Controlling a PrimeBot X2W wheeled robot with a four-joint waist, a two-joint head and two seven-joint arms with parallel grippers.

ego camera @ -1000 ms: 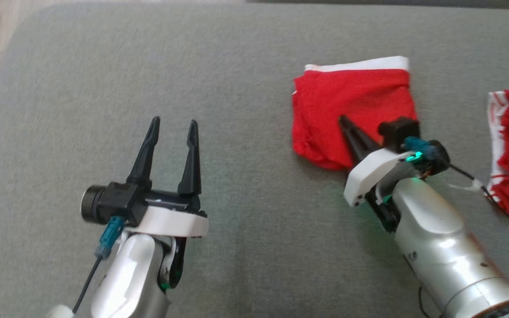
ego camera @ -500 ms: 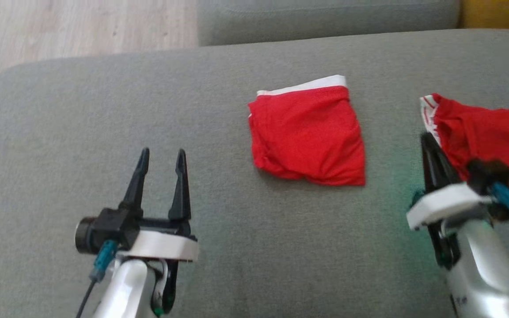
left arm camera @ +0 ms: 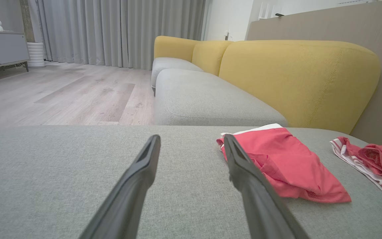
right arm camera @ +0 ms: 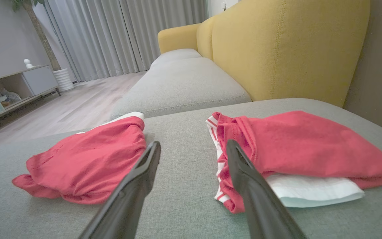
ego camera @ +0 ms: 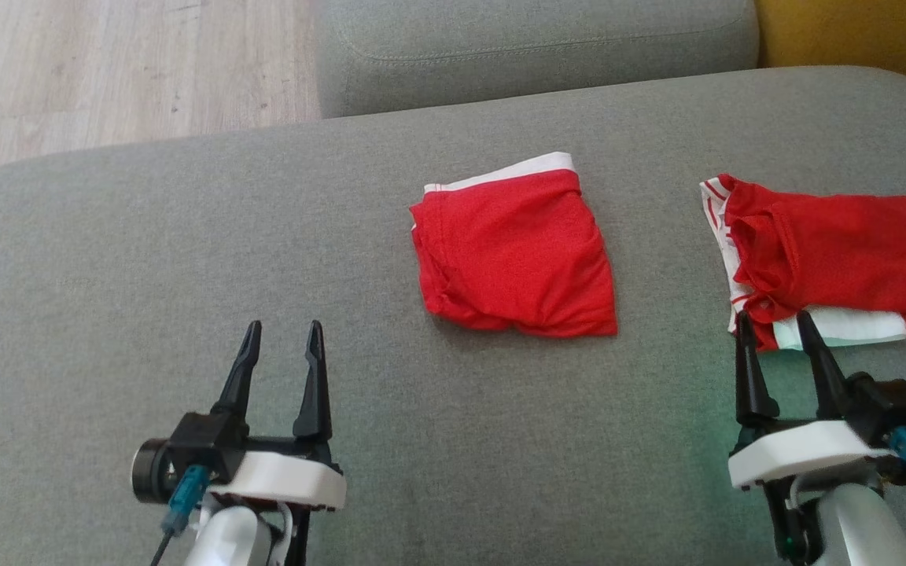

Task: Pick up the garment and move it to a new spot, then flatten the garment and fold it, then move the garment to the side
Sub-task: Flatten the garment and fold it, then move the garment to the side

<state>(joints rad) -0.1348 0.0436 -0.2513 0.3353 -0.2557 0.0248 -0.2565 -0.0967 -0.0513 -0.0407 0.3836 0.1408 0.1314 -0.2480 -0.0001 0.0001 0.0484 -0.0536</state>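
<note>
A folded red garment with a white waistband lies in the middle of the grey sofa seat; it also shows in the left wrist view and the right wrist view. My left gripper stands open at the lower left, well away from the garment, nothing between its fingers. My right gripper is open at the lower right, empty, its tips just short of a second red garment.
The second red garment with white striped trim lies at the seat's right. Behind are another grey cushion, a yellow backrest and wooden floor at the far left.
The head view has shifted up and back. My right gripper has withdrawn from the folded garment to the lower right and now stands open. The left arm has drawn back a little.
</note>
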